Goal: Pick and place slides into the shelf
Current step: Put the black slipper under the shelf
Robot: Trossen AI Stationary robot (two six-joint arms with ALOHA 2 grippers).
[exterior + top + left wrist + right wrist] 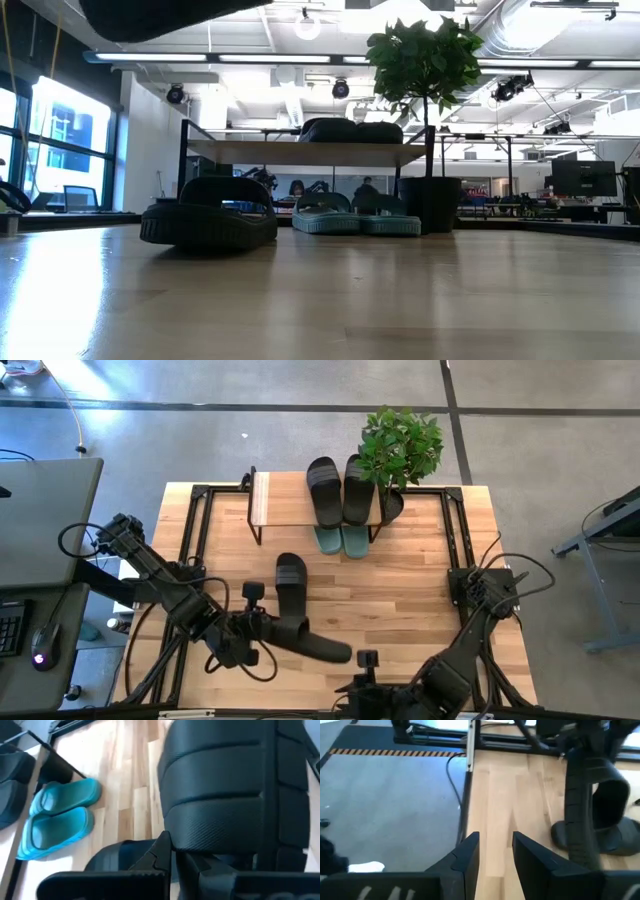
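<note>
My left gripper is shut on a black slide held above the table's near middle; the low view shows that slide high at the top. A second black slide lies sole down on the table just beyond it. On the shelf at the far edge rests a black pair, and a green pair sits on the table under it. My right gripper stands open near the table's near edge, nothing between its fingers, apart from the held slide. My left gripper holds the black slide by the end nearest the arm, coming at it slantwise from the table's left and pointing downward. The slide reaches out past the fingers toward the right, lifted clear of the table. The gripper itself hides the exact place of contact.
A potted plant stands at the shelf's right end. The shelf's left half is bare. A black metal frame runs along the table's left and right sides. A desk with a mouse lies off the left edge.
</note>
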